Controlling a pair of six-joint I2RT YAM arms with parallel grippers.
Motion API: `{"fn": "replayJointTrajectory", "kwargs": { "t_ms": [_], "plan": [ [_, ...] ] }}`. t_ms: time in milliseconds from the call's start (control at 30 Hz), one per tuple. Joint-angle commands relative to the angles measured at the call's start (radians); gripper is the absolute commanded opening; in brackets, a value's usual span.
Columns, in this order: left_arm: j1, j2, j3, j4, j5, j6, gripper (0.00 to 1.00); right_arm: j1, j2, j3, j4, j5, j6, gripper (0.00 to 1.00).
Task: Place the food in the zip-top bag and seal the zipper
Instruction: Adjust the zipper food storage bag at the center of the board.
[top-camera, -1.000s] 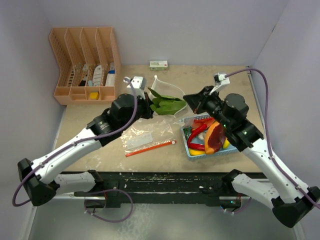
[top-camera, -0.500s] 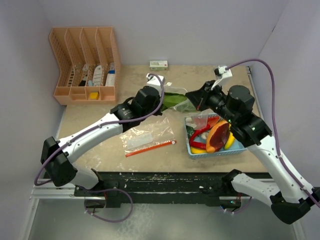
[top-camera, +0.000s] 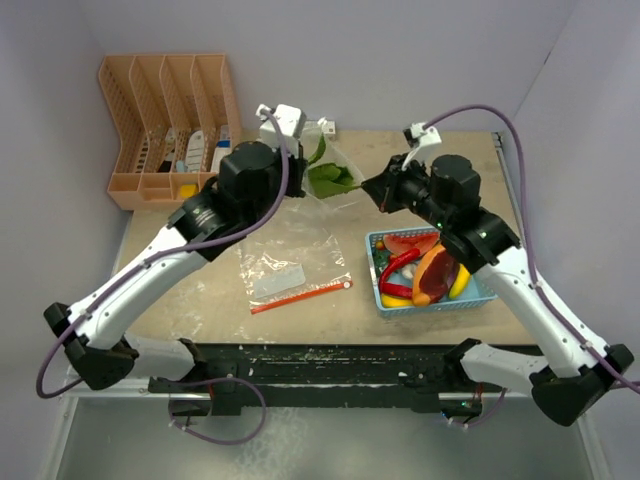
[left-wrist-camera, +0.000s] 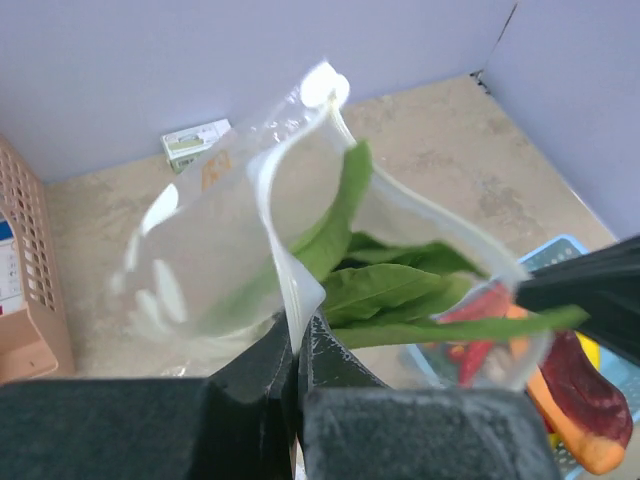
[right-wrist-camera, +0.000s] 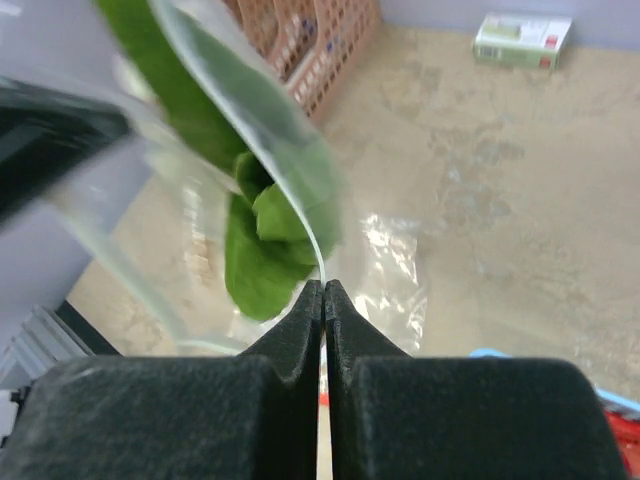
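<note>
A clear pouch (top-camera: 330, 178) with green leafy food (left-wrist-camera: 390, 290) inside hangs above the back of the table. My left gripper (left-wrist-camera: 297, 335) is shut on the pouch's white rim from the left. The right gripper (right-wrist-camera: 323, 285) is shut on the opposite rim, with the leaves (right-wrist-camera: 260, 250) just past its tips. The zip-top bag (top-camera: 290, 270) lies flat on the table below, and its red-orange zipper (top-camera: 300, 296) faces the near edge. A light blue basket (top-camera: 385, 300) at the right holds a red chili (top-camera: 400, 265), an orange-red chunk (top-camera: 432, 275) and yellow pieces (top-camera: 455, 285).
A peach slotted desk organiser (top-camera: 170, 130) stands at the back left with small items in it. A small white and green box (left-wrist-camera: 195, 143) lies against the back wall. Grey walls close in the table on three sides.
Both arms have carried the pouch of green leaves slightly toward the back wall, away from the basket, and the left one has also raised its side. The zip-top bag on the table and the basket have stayed put.
</note>
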Motion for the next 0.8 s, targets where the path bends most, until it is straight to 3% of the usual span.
{"fn": "replayJointTrajectory", "kwargs": {
  "t_ms": [0,100,167,300,433,567,600,667,700,767],
  "plan": [
    [0.007,-0.096,-0.065,0.095,0.069,0.084,0.00,-0.002,0.035,-0.033,0.017,-0.027,0.011,0.00],
    [0.007,-0.158,-0.173,0.110,0.004,0.062,0.00,-0.001,0.039,-0.067,0.008,0.017,0.030,0.00],
    [0.007,-0.171,-0.239,0.147,0.077,0.057,0.00,-0.001,0.028,-0.089,0.026,-0.001,0.043,0.00],
    [0.008,-0.119,-0.230,-0.007,0.023,-0.005,0.00,-0.001,-0.008,-0.075,0.042,-0.010,0.049,0.00],
    [0.008,-0.114,-0.264,-0.018,0.067,-0.040,0.00,-0.001,-0.008,-0.055,0.009,0.022,0.045,0.00],
    [0.007,-0.157,-0.324,0.072,0.110,-0.018,0.00,-0.002,-0.012,-0.069,-0.040,0.051,0.044,0.00],
    [0.007,-0.157,-0.300,0.022,0.070,-0.024,0.00,-0.002,-0.022,-0.075,-0.049,0.051,0.057,0.04],
    [0.008,-0.180,-0.296,-0.003,-0.076,-0.036,0.00,-0.002,-0.048,-0.077,-0.082,0.113,0.062,0.24],
    [0.009,-0.201,-0.331,0.048,-0.067,-0.026,0.00,-0.002,-0.062,-0.078,-0.097,0.137,0.060,0.34],
    [0.010,-0.212,-0.399,0.166,0.090,-0.029,0.00,-0.002,-0.092,-0.084,-0.123,0.168,0.055,0.54]
  ]
}}
